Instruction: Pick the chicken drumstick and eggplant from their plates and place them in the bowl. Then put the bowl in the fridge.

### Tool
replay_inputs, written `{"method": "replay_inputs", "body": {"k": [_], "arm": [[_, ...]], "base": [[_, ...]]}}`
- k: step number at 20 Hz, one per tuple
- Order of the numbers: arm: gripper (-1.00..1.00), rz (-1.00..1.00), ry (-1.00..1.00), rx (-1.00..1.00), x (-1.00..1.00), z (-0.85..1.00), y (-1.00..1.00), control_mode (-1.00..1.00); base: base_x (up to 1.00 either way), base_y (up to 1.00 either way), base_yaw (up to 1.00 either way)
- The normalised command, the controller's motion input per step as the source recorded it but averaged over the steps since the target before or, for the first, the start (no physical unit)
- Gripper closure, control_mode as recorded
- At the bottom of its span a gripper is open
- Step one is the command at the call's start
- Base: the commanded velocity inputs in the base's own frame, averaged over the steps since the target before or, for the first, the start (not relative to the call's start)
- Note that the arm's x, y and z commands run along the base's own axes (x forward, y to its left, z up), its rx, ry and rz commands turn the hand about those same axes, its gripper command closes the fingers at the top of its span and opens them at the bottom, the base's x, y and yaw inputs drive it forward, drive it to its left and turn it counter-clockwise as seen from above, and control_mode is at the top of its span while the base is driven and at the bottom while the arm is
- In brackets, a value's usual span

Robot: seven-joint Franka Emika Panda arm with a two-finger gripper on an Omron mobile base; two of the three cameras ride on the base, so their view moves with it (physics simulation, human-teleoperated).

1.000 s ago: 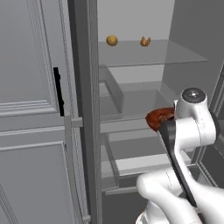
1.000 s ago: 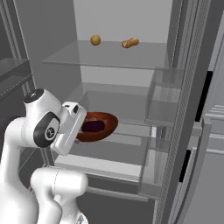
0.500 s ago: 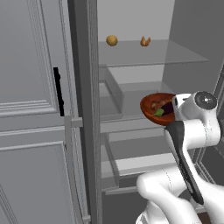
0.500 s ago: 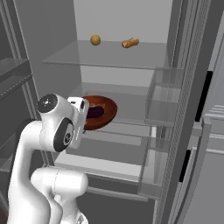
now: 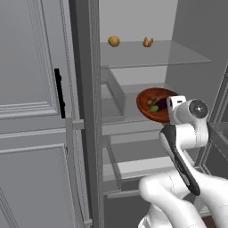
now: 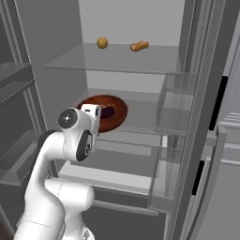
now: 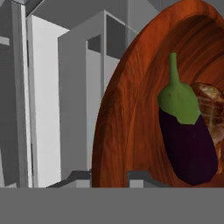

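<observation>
The red-brown bowl (image 5: 148, 106) hangs tilted inside the open fridge (image 5: 151, 57), just over its middle glass shelf. My gripper (image 7: 109, 176) is shut on the bowl's near rim (image 7: 127, 127). The dark purple eggplant (image 7: 187, 146) with its green cap lies in the bowl, and the brown chicken drumstick (image 7: 211, 109) rests behind it. From the right base view the bowl (image 6: 116, 112) shows past my hand (image 6: 92, 116), with the eggplant (image 6: 108, 112) dark inside it. The plates are out of view.
Two small brown foods (image 5: 114, 41) (image 5: 147, 42) sit on the upper glass shelf (image 6: 117, 63). Clear door bins (image 6: 174, 105) line the open right door. A shut grey door with a black handle (image 5: 58, 91) stands at left. A pale drawer (image 5: 133, 167) lies below.
My arm has lifted the bowl and carried it deeper into the fridge, from below the middle shelf's front edge to just over that shelf. The grip stays shut.
</observation>
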Motion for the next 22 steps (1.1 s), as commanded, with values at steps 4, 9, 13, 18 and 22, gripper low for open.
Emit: {"method": "replay_inputs", "body": {"k": [4,9,13,18,22], "arm": [[1.0,0.0,0.06,0.0,0.92,-0.19,-0.02,-1.0],[1.0,0.0,0.11,-0.02,0.79,-0.18,-0.11,-1.0],[1.0,0.0,0.07,-0.02,0.66,-0.35,-0.02,-1.0],[1.0,0.01,0.01,0.0,0.5,-0.31,-0.01,-1.0],[1.0,0.0,0.0,0.0,0.5,-0.22,0.0,-1.0]], "base": [[0.0,0.0,0.0],[0.0,0.0,0.0],[0.0,0.0,0.0],[0.0,0.0,0.0],[0.0,0.0,0.0]]}}
